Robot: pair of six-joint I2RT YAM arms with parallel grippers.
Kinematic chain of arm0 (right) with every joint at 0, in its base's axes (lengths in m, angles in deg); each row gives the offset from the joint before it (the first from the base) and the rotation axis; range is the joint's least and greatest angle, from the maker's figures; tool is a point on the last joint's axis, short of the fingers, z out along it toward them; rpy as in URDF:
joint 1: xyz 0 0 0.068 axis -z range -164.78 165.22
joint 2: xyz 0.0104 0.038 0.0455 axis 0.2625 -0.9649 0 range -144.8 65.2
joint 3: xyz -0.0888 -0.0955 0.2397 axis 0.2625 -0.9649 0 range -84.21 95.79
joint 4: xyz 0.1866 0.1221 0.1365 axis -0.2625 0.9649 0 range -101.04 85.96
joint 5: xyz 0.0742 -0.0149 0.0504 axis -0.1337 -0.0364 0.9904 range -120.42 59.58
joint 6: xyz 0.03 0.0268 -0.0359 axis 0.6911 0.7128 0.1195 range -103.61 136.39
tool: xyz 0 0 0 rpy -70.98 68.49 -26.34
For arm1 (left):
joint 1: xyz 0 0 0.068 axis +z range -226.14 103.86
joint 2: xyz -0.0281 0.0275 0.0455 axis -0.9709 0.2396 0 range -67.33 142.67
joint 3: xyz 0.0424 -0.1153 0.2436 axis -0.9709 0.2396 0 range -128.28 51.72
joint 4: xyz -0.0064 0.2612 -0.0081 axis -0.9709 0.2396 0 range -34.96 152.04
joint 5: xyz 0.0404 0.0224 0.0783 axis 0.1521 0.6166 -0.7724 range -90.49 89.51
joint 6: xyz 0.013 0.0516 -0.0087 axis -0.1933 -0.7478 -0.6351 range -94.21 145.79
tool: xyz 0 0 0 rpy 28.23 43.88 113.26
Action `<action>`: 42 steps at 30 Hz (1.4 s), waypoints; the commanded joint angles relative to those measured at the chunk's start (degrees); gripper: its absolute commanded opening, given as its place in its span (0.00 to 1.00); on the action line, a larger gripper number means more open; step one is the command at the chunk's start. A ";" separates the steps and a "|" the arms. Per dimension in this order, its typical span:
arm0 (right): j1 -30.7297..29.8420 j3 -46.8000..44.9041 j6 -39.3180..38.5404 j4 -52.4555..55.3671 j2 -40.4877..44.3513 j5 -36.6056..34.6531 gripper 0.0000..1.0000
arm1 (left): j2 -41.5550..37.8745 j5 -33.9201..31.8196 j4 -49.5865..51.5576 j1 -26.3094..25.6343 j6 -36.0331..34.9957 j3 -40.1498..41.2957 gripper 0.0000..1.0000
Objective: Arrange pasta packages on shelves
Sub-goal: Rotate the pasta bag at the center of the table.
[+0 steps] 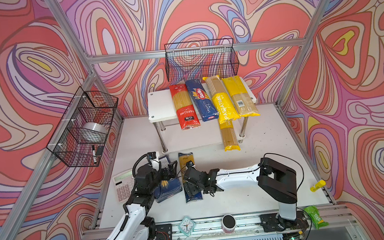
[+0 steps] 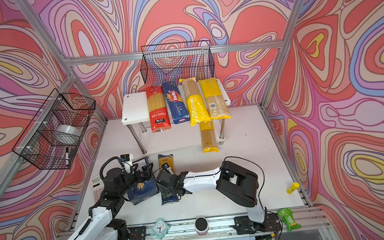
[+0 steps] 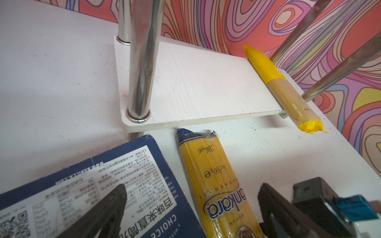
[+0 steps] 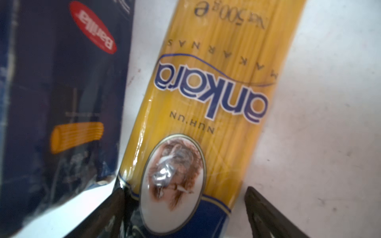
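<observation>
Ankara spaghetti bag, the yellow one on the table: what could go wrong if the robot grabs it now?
1. The right gripper is open and straddles the Ankara bag near its blue end, not its middle. Lifted from there, the long bag may droop or slip out.
2. The wide Barilla box stands close beside it, so the closing jaws might catch the box.

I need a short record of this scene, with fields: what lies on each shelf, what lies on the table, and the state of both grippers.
upper shelf: red bag, narrow Barilla box, PASTATIME bag, barcode bag, side by side
lower shelf: one yellow pack, its end past the front edge
table: wide Barilla box and Ankara pack, beside each other
left gripper: open, over the wide Barilla box
right gripper: open, jaws either side of the Ankara pack
packs not yet shelved: two
</observation>
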 commanded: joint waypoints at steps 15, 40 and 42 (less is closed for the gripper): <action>5.12 -3.22 -17.07 4.42 11.88 6.41 0.98 | 0.65 0.62 0.47 -0.02 -0.13 0.15 1.00; 5.02 0.56 -15.31 2.24 -1.91 6.44 0.99 | 2.04 0.50 -0.22 -0.02 0.13 0.32 1.00; 5.03 0.11 -15.13 2.28 -1.94 5.19 0.98 | 2.06 0.41 -0.27 -0.01 0.12 0.27 1.00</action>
